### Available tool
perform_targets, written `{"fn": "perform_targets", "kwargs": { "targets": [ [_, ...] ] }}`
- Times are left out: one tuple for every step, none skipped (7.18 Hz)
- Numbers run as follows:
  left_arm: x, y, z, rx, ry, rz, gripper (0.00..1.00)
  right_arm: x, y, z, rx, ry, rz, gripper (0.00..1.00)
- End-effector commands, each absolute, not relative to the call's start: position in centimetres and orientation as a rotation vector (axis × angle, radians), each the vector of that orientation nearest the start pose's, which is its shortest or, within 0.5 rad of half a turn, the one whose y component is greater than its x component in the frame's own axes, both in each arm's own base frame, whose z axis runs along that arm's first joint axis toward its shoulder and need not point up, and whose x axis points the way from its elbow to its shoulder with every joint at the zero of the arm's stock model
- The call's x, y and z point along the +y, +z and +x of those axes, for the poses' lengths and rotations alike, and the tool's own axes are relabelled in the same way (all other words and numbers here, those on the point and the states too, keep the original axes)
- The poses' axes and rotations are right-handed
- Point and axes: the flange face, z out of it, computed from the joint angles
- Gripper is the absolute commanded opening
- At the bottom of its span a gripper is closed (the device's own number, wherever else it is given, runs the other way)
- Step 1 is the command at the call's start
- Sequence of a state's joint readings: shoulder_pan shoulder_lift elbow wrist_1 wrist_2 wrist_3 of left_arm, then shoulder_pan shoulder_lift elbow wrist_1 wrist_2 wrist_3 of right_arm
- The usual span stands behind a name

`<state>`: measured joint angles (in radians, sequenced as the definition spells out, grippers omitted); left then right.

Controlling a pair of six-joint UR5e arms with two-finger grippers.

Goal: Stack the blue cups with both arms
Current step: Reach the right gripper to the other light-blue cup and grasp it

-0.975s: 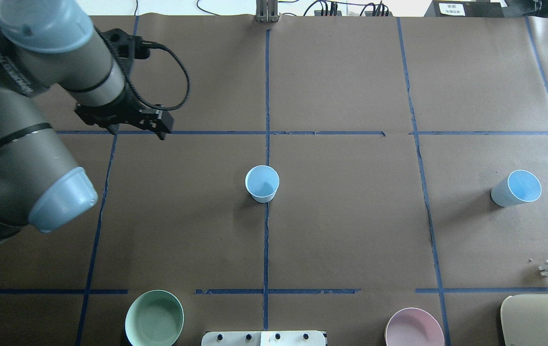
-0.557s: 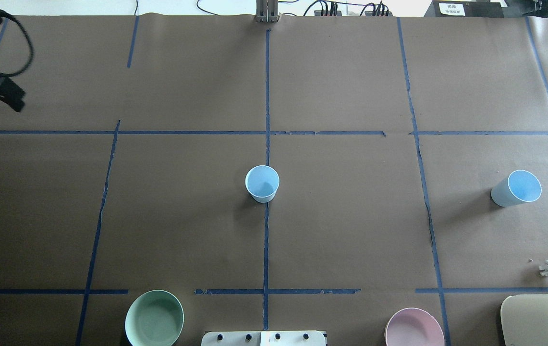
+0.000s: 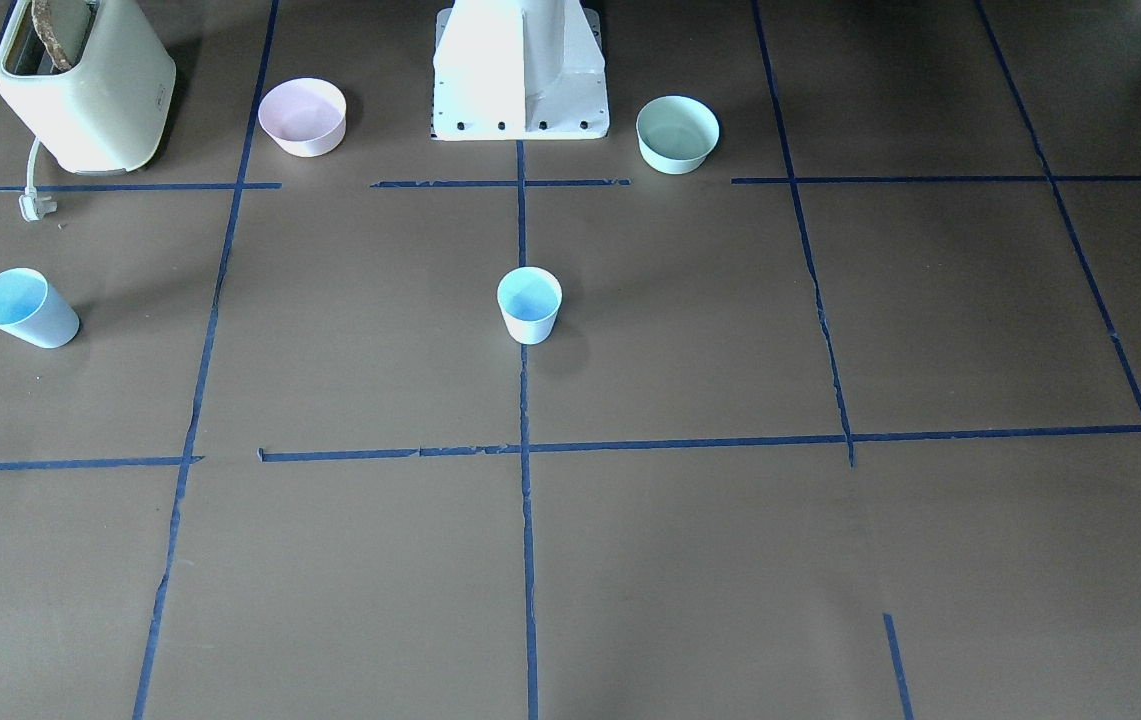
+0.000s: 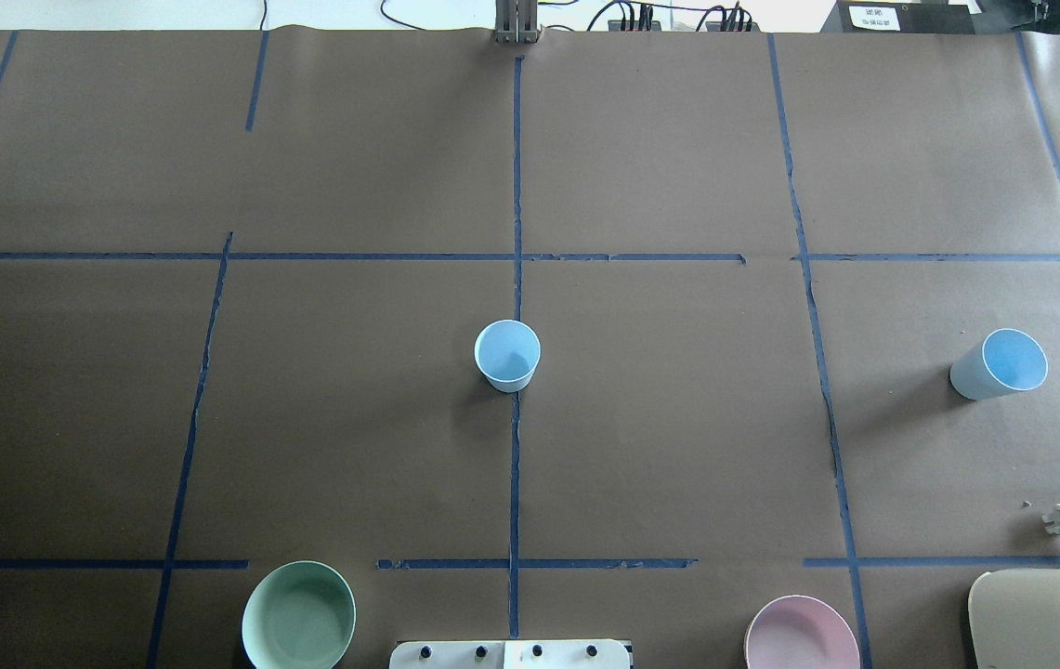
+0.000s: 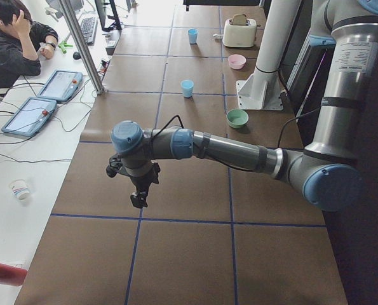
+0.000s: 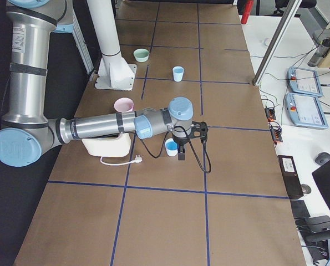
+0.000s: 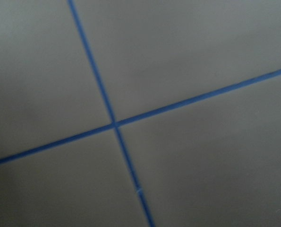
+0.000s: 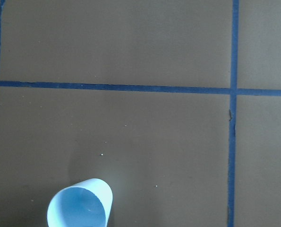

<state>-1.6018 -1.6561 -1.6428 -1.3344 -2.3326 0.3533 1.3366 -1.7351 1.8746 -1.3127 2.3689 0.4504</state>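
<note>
A table covered in brown paper (image 4: 678, 446) and marked with blue tape lines is seen from overhead. One of the two blue cups, the central cup (image 4: 506, 355), stands mouth up on the middle tape line. The second cup (image 4: 999, 364) stands well apart at 3 o'clock from it, near the table's right edge, also mouth up. A mint-green bowl (image 4: 298, 615) is placed at 7 o'clock from the central cup and a pink bowl (image 4: 801, 634) at 5 o'clock. A cream toaster (image 4: 1045, 618) is set in the near right corner.

From the left end of the table, the left gripper (image 5: 138, 200) is seen held over bare paper, far from both cups. Whether its pincer is wide or narrow cannot be told.

From the right end, the right gripper (image 6: 181, 152) is seen pointing down high over the table near the second cup. Its pincer's state cannot be told, but the cup is not touched.
</note>
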Motion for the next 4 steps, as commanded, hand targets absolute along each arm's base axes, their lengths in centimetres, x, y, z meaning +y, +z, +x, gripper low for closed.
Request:
{"fn": "perform_targets", "kwargs": {
  "targets": [
    [-47.9, 64.1, -10.0, 0.773, 0.245, 0.080, 1.00, -41.4, 56.1, -8.9, -0.871, 0.045, 0.109, 1.00],
    [-47.6, 64.3, -10.0, 0.774, 0.242, 0.077, 1.00, -41.2, 56.6, -11.3, -0.833, 0.029, 0.096, 0.99],
    [-47.6, 64.3, -10.0, 0.775, 0.244, 0.079, 1.00, -41.0, 57.2, -12.7, -0.801, 0.003, 0.106, 0.99],
    [-47.5, 64.3, -10.0, 0.775, 0.244, 0.079, 1.00, -40.9, 58.3, -13.2, -0.802, -0.012, 0.110, 0.99]
  ]
}}
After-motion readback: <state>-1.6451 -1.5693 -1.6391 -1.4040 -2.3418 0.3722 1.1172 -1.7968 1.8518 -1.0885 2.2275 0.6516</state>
